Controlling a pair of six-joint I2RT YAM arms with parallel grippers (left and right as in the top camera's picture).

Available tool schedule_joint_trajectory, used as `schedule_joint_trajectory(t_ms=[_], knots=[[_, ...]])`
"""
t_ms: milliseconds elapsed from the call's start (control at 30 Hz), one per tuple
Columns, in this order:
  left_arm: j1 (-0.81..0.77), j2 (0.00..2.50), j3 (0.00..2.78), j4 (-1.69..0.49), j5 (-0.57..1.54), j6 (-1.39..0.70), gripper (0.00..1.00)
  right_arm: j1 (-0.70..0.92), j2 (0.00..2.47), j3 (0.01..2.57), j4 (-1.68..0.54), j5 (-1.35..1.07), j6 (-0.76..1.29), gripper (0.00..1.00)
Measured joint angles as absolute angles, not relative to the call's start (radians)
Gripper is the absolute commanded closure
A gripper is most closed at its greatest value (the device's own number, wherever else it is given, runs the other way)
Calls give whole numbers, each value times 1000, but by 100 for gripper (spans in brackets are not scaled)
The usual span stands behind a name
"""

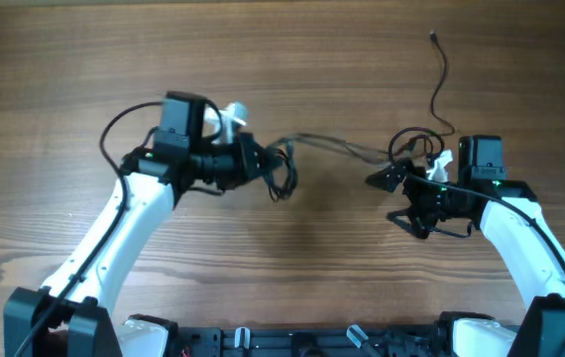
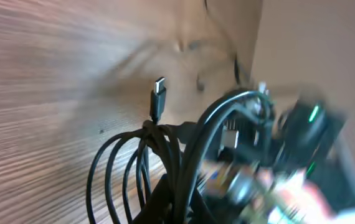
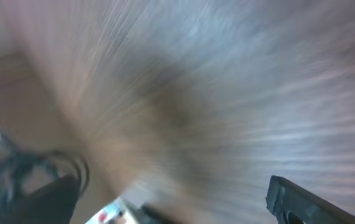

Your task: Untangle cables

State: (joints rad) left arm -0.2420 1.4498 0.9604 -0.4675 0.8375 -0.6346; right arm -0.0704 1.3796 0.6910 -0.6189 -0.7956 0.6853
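Overhead, the left tool [image 1: 263, 161] clamps looped cables [image 1: 288, 177]. The right tool [image 1: 388, 198] gapes wide, strands just beside it.

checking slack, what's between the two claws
Overhead view: thin cables stretch across the table from the left claw towards the right claw.

A wood-grain table [image 1: 292, 278] carries thin black cables [image 1: 437, 89].

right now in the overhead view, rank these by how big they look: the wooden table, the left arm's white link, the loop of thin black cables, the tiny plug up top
1. brown wooden table, fills the frame
2. white left-arm link
3. coiled loop of thin black cables
4. small black plug end, barely a dot
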Motion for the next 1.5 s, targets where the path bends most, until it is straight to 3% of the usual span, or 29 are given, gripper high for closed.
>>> schedule_joint_trajectory(t_ms=[200, 333, 433, 600, 633, 667, 700, 733, 800, 833, 900, 933, 1000, 1067, 1100, 1133, 1167, 1400, 1500], knots=[[-71, 1449, 959, -244, 832, -1034, 96, -68, 1380, 691, -594, -773, 729, 0], [-66, 1449, 959, -224, 858, -1060, 96, -57, 1380, 691, -480, -916, 445, 0], [-66, 1449, 959, -223, 1006, -876, 96, -12, 1380, 690, -335, -1079, 333, 0], [-123, 1449, 960, -223, 1443, -358, 96, 157, 1381, 686, 123, -1214, 408, 2], [-139, 1449, 960, -223, 1472, -314, 96, 185, 1381, 685, 184, -1220, 423, 7], [-157, 1449, 960, -223, 1496, -268, 96, 209, 1381, 686, 243, -1220, 445, 20], [-167, 1449, 960, -223, 1508, -244, 96, 224, 1381, 686, 262, -1214, 463, 40], [-178, 1449, 960, -222, 1517, -226, 96, 239, 1381, 687, 288, -1204, 478, 69], [-191, 1449, 960, -223, 1521, -205, 95, 255, 1381, 687, 293, -1198, 503, 95], [-192, 1449, 959, -223, 1520, -198, 95, 257, 1381, 687, 292, -1196, 513, 96], [-192, 1449, 960, -223, 1508, -194, 79, 258, 1381, 687, 293, -1196, 529, 96], [-192, 1449, 960, -223, 1498, -190, 77, 258, 1381, 687, 292, -1192, 540, 96], [-192, 1449, 960, -224, 1448, -184, 79, 258, 1381, 687, 250, -1184, 573, 96], [-192, 1449, 960, -224, 1372, -184, 96, 258, 1381, 691, 125, -1142, 590, 96], [-192, 1449, 959, -224, 1324, -183, 96, 258, 1381, 693, 77, -1112, 598, 62], [-192, 1449, 959, -227, 1288, -197, 96, 258, 1381, 696, 22, -1073, 602, 15], [-194, 1450, 957, -231, 1252, -214, 96, 261, 1381, 698, -28, -1023, 604, 0], [-194, 1449, 957, -223, 900, -638, 96, 260, 1381, 694, -106, -707, 865, 0], [-194, 1449, 957, -244, 910, -535, 96, 260, 1381, 694, -89, -600, 817, 0]])
